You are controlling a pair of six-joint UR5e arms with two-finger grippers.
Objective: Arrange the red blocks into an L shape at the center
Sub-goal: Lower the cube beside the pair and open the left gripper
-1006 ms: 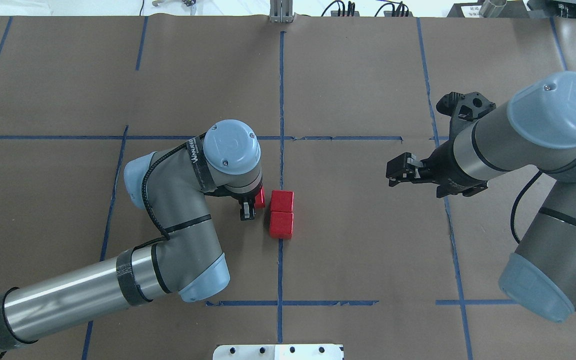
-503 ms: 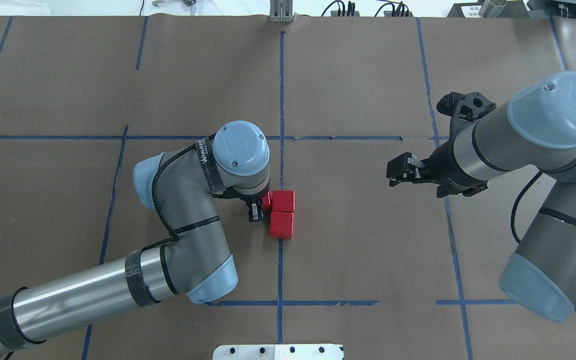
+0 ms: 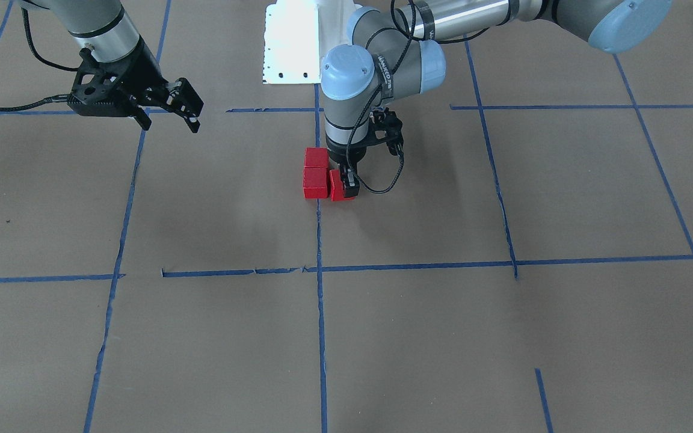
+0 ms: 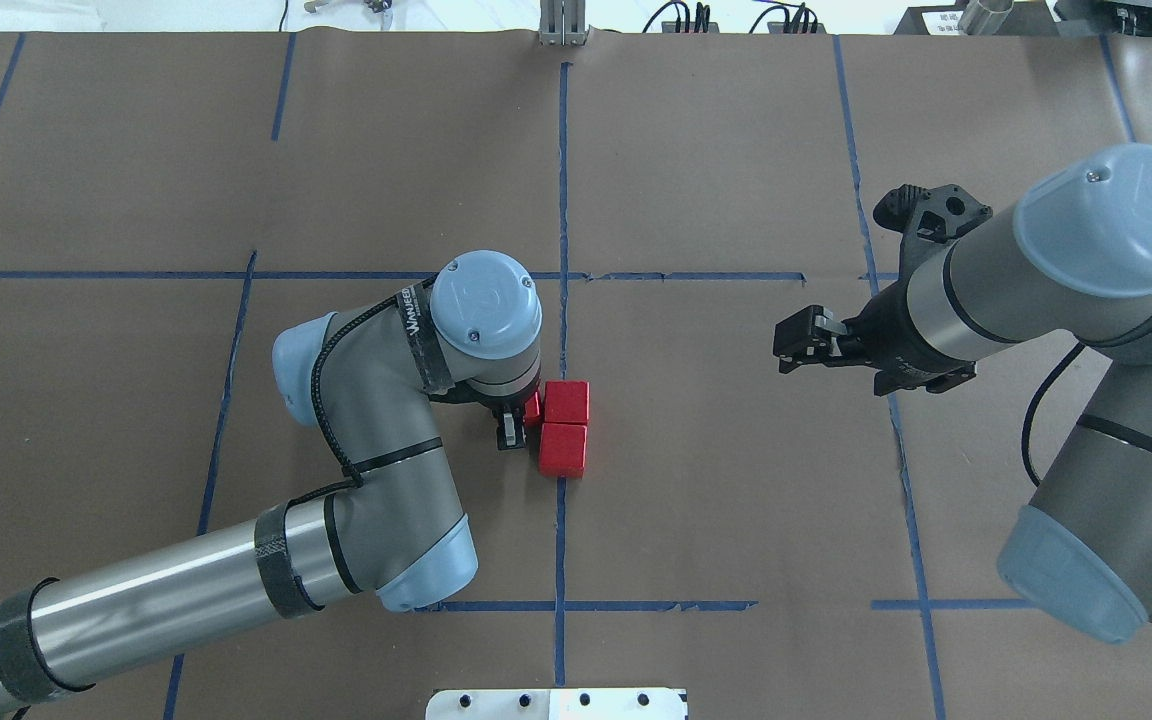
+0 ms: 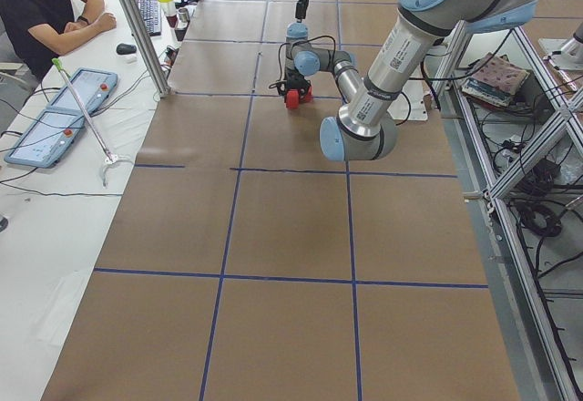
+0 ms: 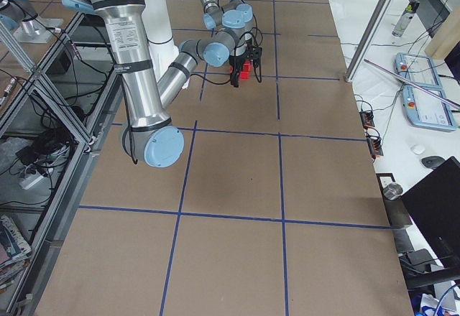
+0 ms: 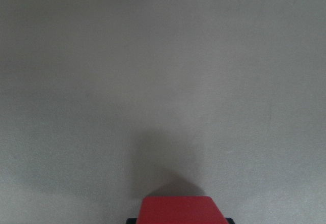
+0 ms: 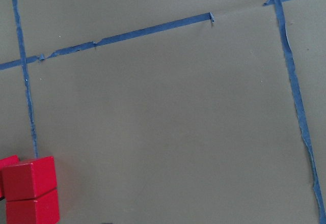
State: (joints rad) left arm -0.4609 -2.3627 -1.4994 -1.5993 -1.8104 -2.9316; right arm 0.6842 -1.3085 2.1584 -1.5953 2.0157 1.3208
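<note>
Seen from over my shoulders, my left claw (image 4: 521, 415) stands at the middle of the desk (image 4: 736, 520), clamped on the third red block (image 4: 534, 408), which it holds low and just beside the left face of the far block (image 4: 566, 401). That far block and the near block (image 4: 563, 450) lie touching, one behind the other, on the blue tape line (image 4: 562, 200) that runs down the centre. The three cubes already read as an L, so I judge the task nearly done. What is left is to let go and lift clear without nudging the corner. I cannot tell whether the held block rests fully on the paper or sits flush against its neighbour. Well apart at the right, my right claw (image 4: 782, 352) hangs above bare paper, its fingers spread and holding nothing
</note>
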